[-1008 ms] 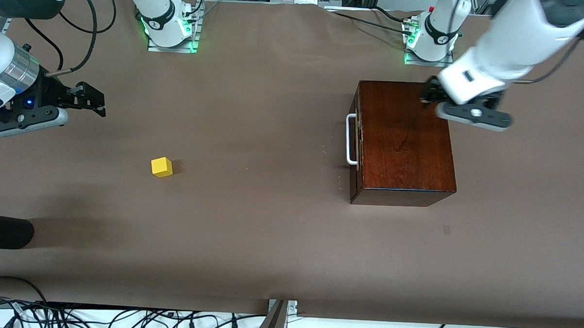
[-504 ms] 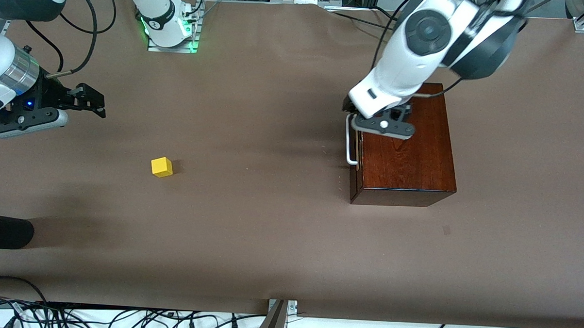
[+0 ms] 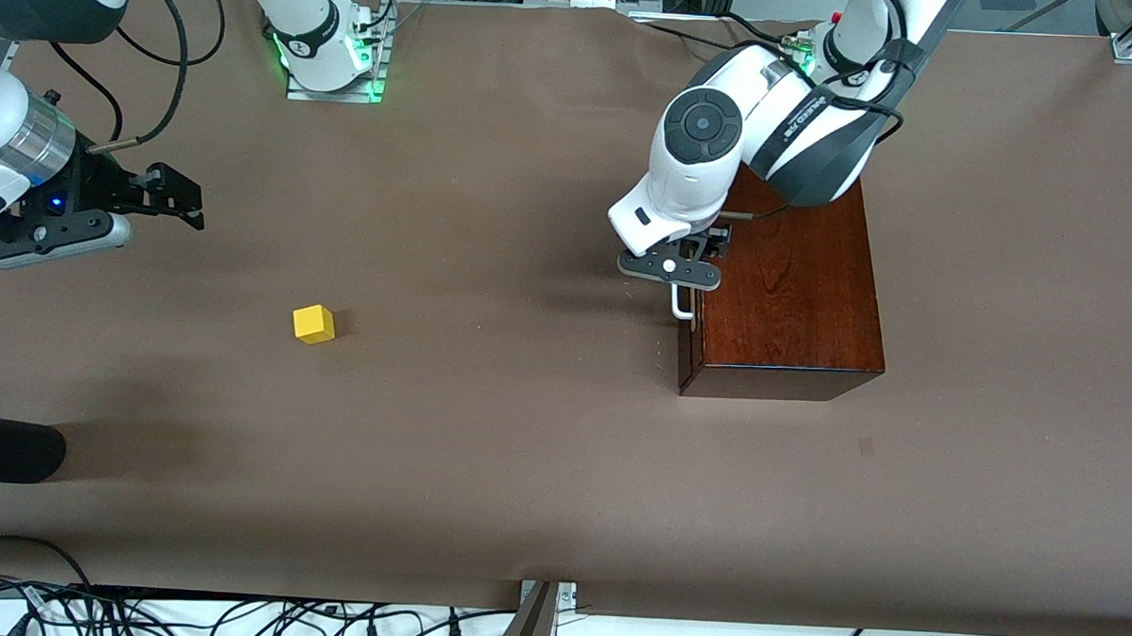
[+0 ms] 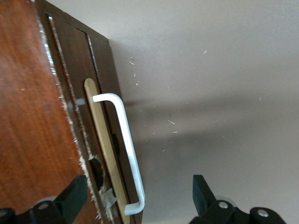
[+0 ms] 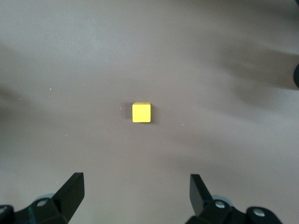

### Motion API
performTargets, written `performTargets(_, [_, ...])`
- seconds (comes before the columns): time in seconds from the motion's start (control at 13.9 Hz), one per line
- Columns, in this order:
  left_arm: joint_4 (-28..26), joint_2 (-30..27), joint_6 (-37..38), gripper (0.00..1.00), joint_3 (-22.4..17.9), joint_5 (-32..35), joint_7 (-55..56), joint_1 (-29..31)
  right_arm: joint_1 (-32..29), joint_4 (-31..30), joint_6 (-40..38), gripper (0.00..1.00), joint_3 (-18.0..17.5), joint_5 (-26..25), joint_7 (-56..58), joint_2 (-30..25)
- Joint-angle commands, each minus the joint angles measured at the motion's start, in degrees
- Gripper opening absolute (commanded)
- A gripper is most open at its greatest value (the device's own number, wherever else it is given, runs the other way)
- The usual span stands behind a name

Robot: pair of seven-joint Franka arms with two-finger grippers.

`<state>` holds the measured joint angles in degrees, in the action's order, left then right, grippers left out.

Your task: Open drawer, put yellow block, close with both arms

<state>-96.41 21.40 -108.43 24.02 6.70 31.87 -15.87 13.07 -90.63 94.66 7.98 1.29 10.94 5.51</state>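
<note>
Front view showed the right gripper (image 3: pixel 177 194) with fingers spread, hanging over the brown tabletop (image 3: pixel 486 447) at the right arm's end, holding nothing. Nearer the camera sat the yellow block (image 3: pixel 313 324), a small matte cube alone on the tabletop. Toward the left arm's end stood the glossy dark mahogany box (image 3: pixel 784 279), its drawer (image 3: pixel 686 346) shut so nothing inside could be seen. The left gripper (image 3: pixel 671 271) hovered over the drawer's white U-shaped handle (image 3: pixel 681 308), which the arm partly hid. Left wrist view alone showed the whole handle (image 4: pixel 124 149), a smooth rounded bar on a pale strip of the drawer front, with the left gripper's fingers (image 4: pixel 201 191) spread wide to either side of it, not touching. Right wrist view showed the block (image 5: pixel 141 112) from above, well apart from the spread fingers (image 5: pixel 72 186).
</note>
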Motion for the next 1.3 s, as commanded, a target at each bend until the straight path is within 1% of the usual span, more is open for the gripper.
performTargets(0.0, [-3.5,-0.7,-2.8,1.0,0.4,1.5,1.2,-0.1,-0.3,1.3,-0.3,1.0,-0.2,-0.6,-0.7,0.6])
performTargets(0.14, [-5.5,-0.7,-4.5,1.0,0.8,4.7,1.6,-0.2,-0.3,1.3,-0.3,1.0,-0.2,-0.5,-0.7,0.6])
performTargets(0.29, [-6.9,0.0,-6.0,1.0,1.5,6.0,4.2,-0.2,-0.3,1.3,-0.3,1.0,-0.2,-0.5,-0.7,0.6])
performTargets(0.5, [-6.9,1.5,-6.6,1.0,1.6,8.4,7.5,-1.3,-0.4,1.3,-0.3,1.0,-0.2,-0.4,-0.7,0.6])
performTargets(0.65, [-6.9,1.8,-7.1,1.0,1.6,8.5,9.0,-1.4,-0.6,1.3,-0.3,1.0,-0.2,-0.4,-0.7,0.6])
performTargets(0.79, [-6.6,2.9,-7.1,1.0,1.4,9.2,12.0,-4.2,-0.8,1.3,0.2,1.0,-0.2,-0.4,-0.7,1.0])
performTargets(0.94, [-6.7,4.0,-7.1,1.0,1.5,14.6,17.1,-4.8,-1.0,1.5,0.9,1.0,-0.2,-0.2,-0.7,1.3])
performTargets(1.15, [-7.6,4.3,-7.1,1.0,1.4,16.1,17.1,-4.8,-0.9,1.6,1.2,1.0,-0.3,-0.3,-0.7,1.3])
performTargets(1.22, [-7.6,4.5,-7.1,1.0,1.4,17.6,17.2,-4.8,-0.8,1.8,1.1,1.0,-0.3,-0.4,-0.6,1.2])
